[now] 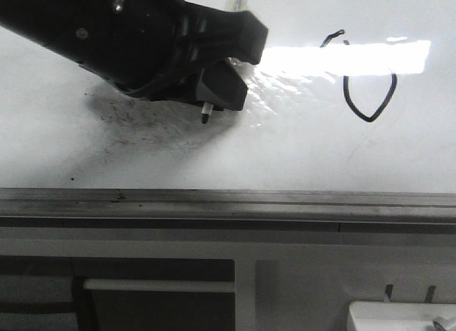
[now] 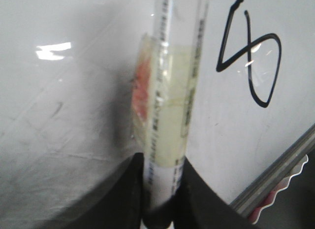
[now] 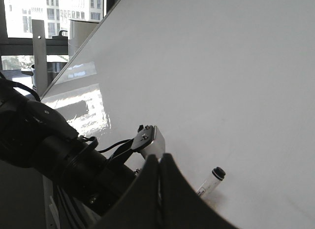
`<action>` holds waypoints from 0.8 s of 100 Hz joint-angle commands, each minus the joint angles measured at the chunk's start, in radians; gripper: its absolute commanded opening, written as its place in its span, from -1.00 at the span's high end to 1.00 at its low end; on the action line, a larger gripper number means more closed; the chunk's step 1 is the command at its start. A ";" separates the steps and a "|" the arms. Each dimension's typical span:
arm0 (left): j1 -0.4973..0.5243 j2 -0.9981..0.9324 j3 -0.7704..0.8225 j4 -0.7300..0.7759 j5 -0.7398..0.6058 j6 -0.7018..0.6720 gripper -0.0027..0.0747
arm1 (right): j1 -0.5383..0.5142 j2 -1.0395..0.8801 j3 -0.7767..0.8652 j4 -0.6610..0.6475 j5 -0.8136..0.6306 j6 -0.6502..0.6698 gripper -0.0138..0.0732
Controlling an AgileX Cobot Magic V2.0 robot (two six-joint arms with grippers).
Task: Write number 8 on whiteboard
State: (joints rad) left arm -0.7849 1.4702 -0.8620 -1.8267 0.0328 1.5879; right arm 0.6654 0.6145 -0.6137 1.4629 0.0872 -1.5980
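Observation:
The number 8 (image 1: pixel 369 80) is a thin black lopsided figure on the whiteboard (image 1: pixel 299 146), partly washed out by glare; in the left wrist view the number 8 (image 2: pixel 252 56) shows whole. My left gripper (image 1: pixel 214 96) is shut on a white marker (image 2: pixel 170 115), whose tip (image 1: pixel 206 116) points at the board well left of the figure; whether it touches I cannot tell. The left gripper (image 2: pixel 161 167) clamps the marker's lower barrel. My right gripper (image 3: pixel 158 161) is shut on nothing, beside the left arm (image 3: pixel 49 150), with the marker's end (image 3: pixel 212 179) just past it.
A grey metal edge rail (image 1: pixel 228 199) runs along the board's near side, and the same rail (image 2: pixel 275 175) shows in the left wrist view. Grey smudges (image 1: pixel 135 124) lie under the left arm. A white object (image 1: pixel 399 315) sits at the lower right, below the board.

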 commanded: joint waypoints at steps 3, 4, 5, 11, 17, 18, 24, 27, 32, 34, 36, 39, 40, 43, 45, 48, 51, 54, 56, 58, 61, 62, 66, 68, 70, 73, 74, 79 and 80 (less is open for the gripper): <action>0.015 -0.012 -0.023 -0.039 -0.174 -0.018 0.42 | 0.000 -0.002 -0.023 0.020 -0.014 0.003 0.83; 0.015 -0.012 -0.023 -0.039 -0.174 -0.018 0.40 | 0.000 -0.002 -0.023 0.020 -0.014 0.003 0.83; 0.015 -0.012 -0.023 -0.039 -0.174 -0.018 0.39 | 0.000 -0.002 -0.023 0.021 -0.014 0.003 0.83; 0.015 -0.012 -0.023 -0.039 -0.180 -0.018 0.31 | 0.000 -0.002 -0.020 0.029 -0.014 0.003 0.83; 0.015 -0.012 -0.023 -0.039 -0.180 -0.018 0.28 | 0.000 -0.002 -0.011 0.037 -0.014 0.003 0.83; 0.015 -0.012 -0.023 -0.039 -0.180 -0.018 0.28 | 0.000 -0.002 -0.009 0.038 -0.014 0.003 0.83; 0.015 -0.012 -0.023 -0.039 -0.180 -0.018 0.27 | 0.000 -0.002 0.000 0.042 -0.014 0.003 0.83; 0.015 -0.012 -0.023 -0.039 -0.180 -0.018 0.27 | 0.000 -0.002 0.004 0.043 -0.014 0.003 0.83; 0.015 -0.012 -0.023 -0.039 -0.180 -0.018 0.16 | 0.000 -0.002 0.010 0.043 -0.014 0.003 0.83; 0.015 -0.012 -0.023 -0.039 -0.178 -0.018 0.09 | 0.000 -0.002 0.011 0.043 -0.014 0.003 0.83; 0.015 -0.012 -0.023 -0.039 -0.176 -0.018 -0.01 | 0.000 -0.002 0.013 0.043 -0.014 0.003 0.83; 0.015 -0.012 -0.023 -0.039 -0.176 -0.018 -0.15 | 0.000 -0.002 0.013 0.043 -0.014 0.003 0.83; 0.015 -0.012 -0.023 -0.039 -0.176 -0.018 -0.19 | 0.000 -0.002 0.013 0.043 -0.014 0.003 0.83; 0.015 -0.012 -0.025 -0.039 -0.176 -0.018 -0.37 | 0.000 -0.002 0.013 0.043 -0.014 0.003 0.83; 0.015 -0.014 -0.025 -0.039 -0.176 -0.018 -0.47 | 0.000 -0.002 0.013 0.043 -0.014 0.003 0.83; 0.015 -0.017 -0.025 -0.039 -0.176 -0.018 -0.58 | 0.000 -0.002 0.013 0.043 -0.014 0.003 0.83; 0.013 -0.022 -0.025 -0.039 -0.176 -0.018 -0.68 | 0.000 -0.002 0.013 0.043 -0.017 0.003 0.83; 0.013 -0.031 -0.025 -0.039 -0.167 -0.018 -0.74 | 0.000 -0.002 0.013 0.043 -0.023 0.003 0.83; 0.013 -0.039 -0.025 -0.039 -0.159 -0.018 -0.78 | 0.000 -0.002 0.013 0.043 -0.028 0.003 0.83; 0.013 -0.049 -0.025 -0.039 -0.150 -0.018 -0.79 | 0.000 -0.002 0.013 0.043 -0.033 0.003 0.83; 0.013 -0.065 -0.025 -0.039 -0.137 -0.018 -0.78 | 0.000 -0.005 0.013 0.043 -0.045 0.003 0.83; 0.013 -0.075 -0.025 -0.039 -0.134 -0.018 -0.78 | 0.000 -0.006 0.013 0.043 -0.048 0.003 0.83; 0.013 -0.108 -0.025 -0.039 -0.105 -0.018 -0.77 | 0.000 -0.012 0.013 0.043 -0.064 0.003 0.83; 0.013 -0.121 -0.025 -0.039 -0.087 -0.018 -0.77 | 0.000 -0.020 0.013 0.043 -0.068 0.003 0.83; 0.013 -0.143 -0.025 -0.039 -0.071 -0.018 -0.77 | 0.000 -0.024 0.015 0.043 -0.073 0.003 0.83; 0.011 -0.184 -0.020 -0.039 -0.051 -0.018 -0.77 | 0.000 -0.039 0.017 0.043 -0.077 0.003 0.83; 0.008 -0.193 -0.018 -0.039 -0.051 -0.018 -0.77 | 0.000 -0.043 0.017 0.043 -0.077 0.003 0.83; -0.005 -0.265 -0.002 -0.036 -0.056 -0.015 -0.73 | 0.000 -0.074 0.024 0.043 -0.063 0.001 0.83; -0.007 -0.287 0.001 -0.033 -0.058 -0.015 -0.70 | 0.000 -0.084 0.027 0.041 -0.055 -0.002 0.83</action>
State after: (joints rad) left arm -0.7837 1.3186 -0.8506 -1.8296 -0.0194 1.5757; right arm 0.6654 0.5735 -0.5687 1.4963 0.0344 -1.5980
